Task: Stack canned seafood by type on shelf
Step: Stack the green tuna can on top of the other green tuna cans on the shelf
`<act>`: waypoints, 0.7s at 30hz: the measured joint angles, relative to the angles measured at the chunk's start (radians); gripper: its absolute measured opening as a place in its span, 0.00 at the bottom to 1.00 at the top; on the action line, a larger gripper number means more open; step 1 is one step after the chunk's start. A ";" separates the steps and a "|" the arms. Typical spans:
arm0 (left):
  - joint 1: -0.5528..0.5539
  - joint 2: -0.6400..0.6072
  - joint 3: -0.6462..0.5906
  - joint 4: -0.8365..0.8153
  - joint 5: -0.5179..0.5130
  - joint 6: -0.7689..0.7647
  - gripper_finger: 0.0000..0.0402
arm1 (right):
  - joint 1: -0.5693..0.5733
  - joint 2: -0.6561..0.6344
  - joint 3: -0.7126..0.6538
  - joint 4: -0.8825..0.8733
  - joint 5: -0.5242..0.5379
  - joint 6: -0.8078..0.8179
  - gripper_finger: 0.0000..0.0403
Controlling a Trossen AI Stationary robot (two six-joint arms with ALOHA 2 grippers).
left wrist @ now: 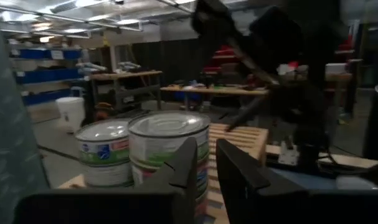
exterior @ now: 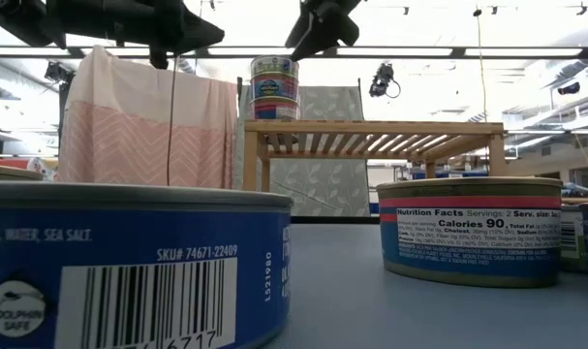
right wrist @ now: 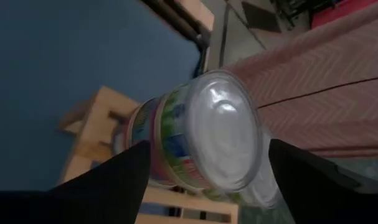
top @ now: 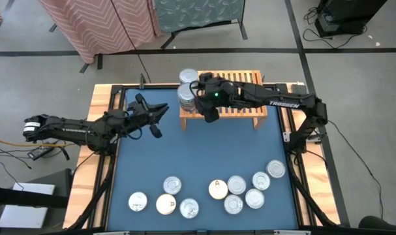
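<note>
While ten tins (top: 236, 185) lie loose, right tool (top: 196, 89) spreads around one stack (top: 186, 94).

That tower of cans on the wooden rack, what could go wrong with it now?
The stack of cans stands at the very end of the shelf, so a nudge might send it over. The right gripper sits spread around the top can; pulling back crookedly could clip it. The left gripper hovers nearby too.

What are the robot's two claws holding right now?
Nothing. The right gripper stands open around the stacked green-labelled tin on the light-wood shelf; the left gripper holds nothing.
</note>
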 joint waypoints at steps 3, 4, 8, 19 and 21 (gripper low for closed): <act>0.030 0.012 0.000 -0.026 -0.115 -0.012 0.19 | 0.008 0.002 0.000 0.001 0.041 0.019 0.81; 0.047 0.012 0.000 -0.034 -0.136 -0.051 0.19 | 0.009 0.002 0.000 0.003 0.072 0.042 0.80; 0.134 0.010 0.000 0.005 -0.067 -0.337 0.19 | 0.004 -0.018 0.000 0.015 0.138 0.179 0.77; 0.228 0.014 0.002 0.115 0.360 -0.283 0.21 | -0.103 -0.084 -0.004 -0.112 -0.248 0.550 0.83; 0.236 0.029 0.004 0.118 0.367 -0.261 0.23 | -0.117 -0.079 -0.011 -0.104 -0.245 0.545 0.87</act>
